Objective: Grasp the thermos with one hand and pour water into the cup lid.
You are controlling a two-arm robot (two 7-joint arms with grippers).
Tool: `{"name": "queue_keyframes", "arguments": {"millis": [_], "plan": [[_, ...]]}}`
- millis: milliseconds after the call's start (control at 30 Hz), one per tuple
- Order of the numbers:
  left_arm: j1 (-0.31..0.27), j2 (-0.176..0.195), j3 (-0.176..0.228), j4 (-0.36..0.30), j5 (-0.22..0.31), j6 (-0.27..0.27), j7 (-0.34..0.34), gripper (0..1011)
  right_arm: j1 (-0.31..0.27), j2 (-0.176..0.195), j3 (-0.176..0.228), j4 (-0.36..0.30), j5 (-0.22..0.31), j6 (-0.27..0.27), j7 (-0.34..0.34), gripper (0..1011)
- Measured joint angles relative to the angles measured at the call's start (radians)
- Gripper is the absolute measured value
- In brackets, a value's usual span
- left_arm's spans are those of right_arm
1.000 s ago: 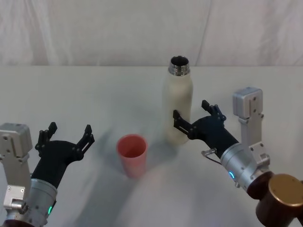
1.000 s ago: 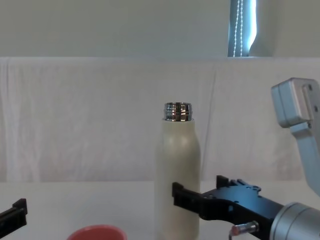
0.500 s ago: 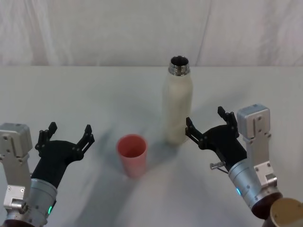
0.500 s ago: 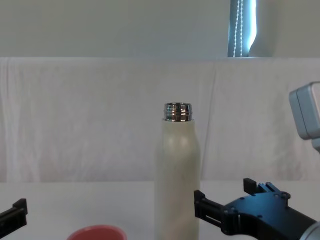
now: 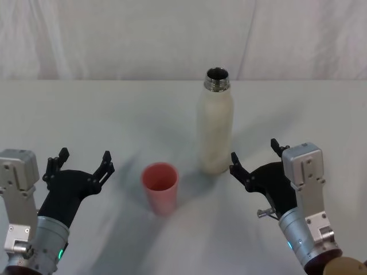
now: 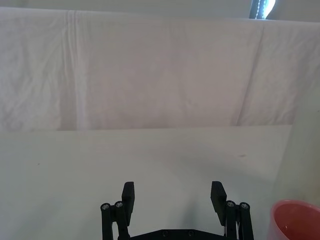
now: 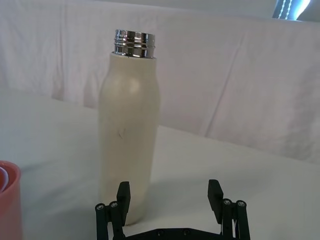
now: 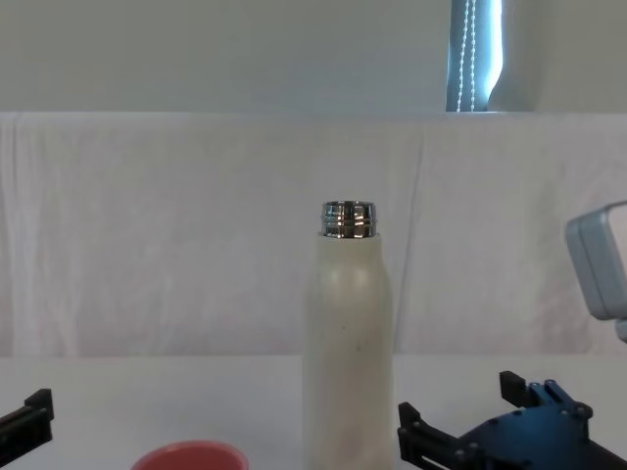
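Tall cream-white matte thermos (image 5: 215, 129) standing upright at frame centre, small pink-red cup lid (image 5: 160, 187) sitting lower left of it, right gripper (image 5: 256, 160) hovering wide open and empty at lower right, left gripper (image 5: 81, 163) resting open and empty at lower left

The thermos (image 5: 215, 125) is a tall cream-white matte bottle with rounded shoulders and a shiny threaded chrome neck; it stands upright and uncapped near the middle of the table, mouth open to the top. The cup lid (image 5: 160, 187) is a small pink-red cup, upright with its opening facing up, standing apart from the thermos, nearer the robot and to its left.
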Motion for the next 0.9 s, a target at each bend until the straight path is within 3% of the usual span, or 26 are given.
{"name": "queue_keyframes", "arguments": {"millis": [433, 900], "plan": [[0.000, 0.000, 0.000, 0.000, 0.000, 0.000, 0.000, 1001, -0.054, -0.009, 0.050, -0.030, -0.019, -0.019, 0.010, 1000], [0.000, 0.000, 0.000, 0.000, 0.000, 0.000, 0.000, 1001, -0.059, -0.021, 0.099, -0.015, -0.011, -0.021, 0.029, 1000]]}}
